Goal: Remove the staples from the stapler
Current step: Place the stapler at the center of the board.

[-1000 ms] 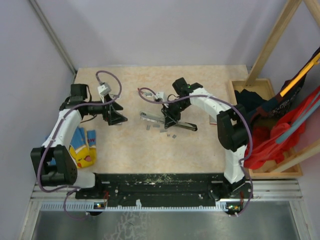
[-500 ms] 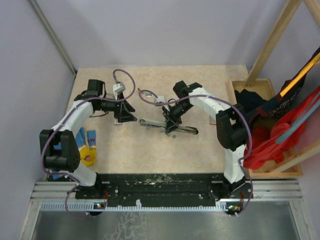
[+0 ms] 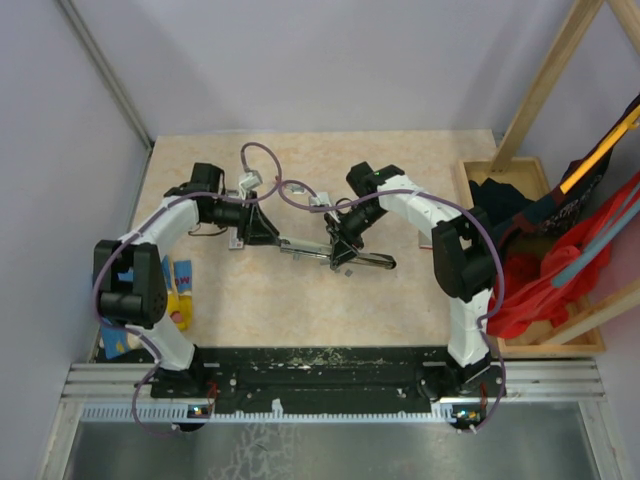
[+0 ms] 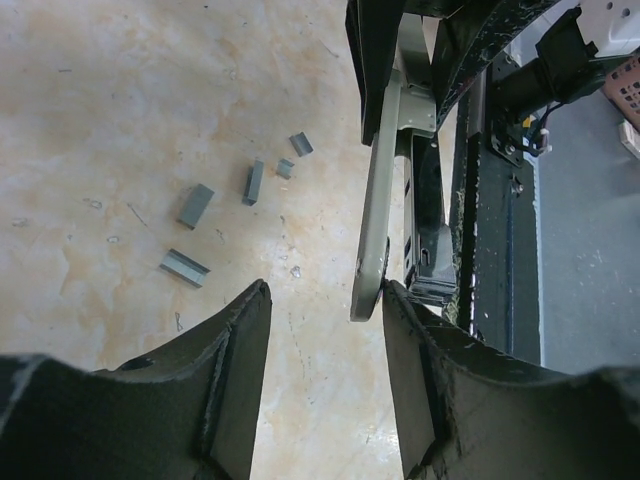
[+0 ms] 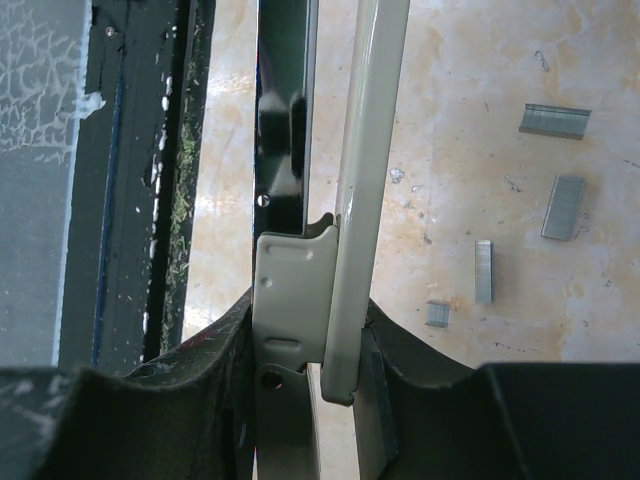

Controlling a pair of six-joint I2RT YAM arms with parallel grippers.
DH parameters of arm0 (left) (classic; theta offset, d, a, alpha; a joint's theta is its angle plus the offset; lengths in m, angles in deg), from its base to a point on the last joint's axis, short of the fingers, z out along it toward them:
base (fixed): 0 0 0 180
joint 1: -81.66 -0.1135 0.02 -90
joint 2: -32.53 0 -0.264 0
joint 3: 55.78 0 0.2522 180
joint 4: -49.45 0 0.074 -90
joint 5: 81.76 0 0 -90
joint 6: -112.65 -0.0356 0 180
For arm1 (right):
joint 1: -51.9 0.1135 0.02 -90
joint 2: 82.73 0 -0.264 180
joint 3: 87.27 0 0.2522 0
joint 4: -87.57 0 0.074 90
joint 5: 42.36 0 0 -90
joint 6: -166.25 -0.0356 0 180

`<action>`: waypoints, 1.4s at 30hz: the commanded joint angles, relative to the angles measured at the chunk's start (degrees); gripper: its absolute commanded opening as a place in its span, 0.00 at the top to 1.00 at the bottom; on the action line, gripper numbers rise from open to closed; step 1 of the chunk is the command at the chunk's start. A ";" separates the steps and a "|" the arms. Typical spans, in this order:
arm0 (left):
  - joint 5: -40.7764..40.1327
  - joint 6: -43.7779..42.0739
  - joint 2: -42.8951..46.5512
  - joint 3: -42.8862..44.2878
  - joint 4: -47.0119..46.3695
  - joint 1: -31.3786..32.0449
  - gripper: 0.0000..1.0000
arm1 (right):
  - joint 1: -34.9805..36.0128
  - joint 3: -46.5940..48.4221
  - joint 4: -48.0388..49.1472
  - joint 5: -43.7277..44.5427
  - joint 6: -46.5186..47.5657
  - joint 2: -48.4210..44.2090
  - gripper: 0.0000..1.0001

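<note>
The stapler (image 3: 365, 259) is held opened out above the table, black arm and grey metal part side by side. My right gripper (image 3: 343, 246) is shut on it near the hinge; in the right wrist view the fingers (image 5: 215, 350) clamp the grey metal strip (image 5: 365, 180) and hinge plate. My left gripper (image 3: 268, 234) is open at the stapler's left end; in the left wrist view the grey metal tip (image 4: 368, 290) sits just inside the right finger (image 4: 430, 370), touching or nearly so. Several loose staples (image 4: 196, 205) lie on the table below the stapler and also show in the right wrist view (image 5: 555, 120).
A small pale tag (image 3: 237, 241) lies under the left wrist. A yellow and blue object (image 3: 172, 292) sits at the table's left edge. A wooden crate (image 3: 560, 345) of cloths stands at the right. The black base rail (image 3: 320, 365) runs along the near edge.
My left arm has swung right, bringing its open gripper to the stapler's left end. The right gripper stays shut on the stapler, which shifted slightly.
</note>
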 commanded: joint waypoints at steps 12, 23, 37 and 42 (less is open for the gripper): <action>4.03 0.15 -5.57 4.49 3.11 2.99 0.64 | -0.05 2.49 1.14 -5.39 0.05 -2.02 1.00; 8.06 -3.32 -8.80 6.62 9.22 3.92 1.00 | -0.05 2.00 5.55 -4.21 -4.60 -1.85 1.00; 4.89 19.11 -10.50 4.09 -8.83 3.92 1.00 | -1.43 3.65 11.05 2.03 -9.32 1.24 0.93; 2.32 26.93 -10.61 3.09 -16.28 3.92 1.00 | -3.32 7.72 9.11 0.81 -8.44 4.41 0.90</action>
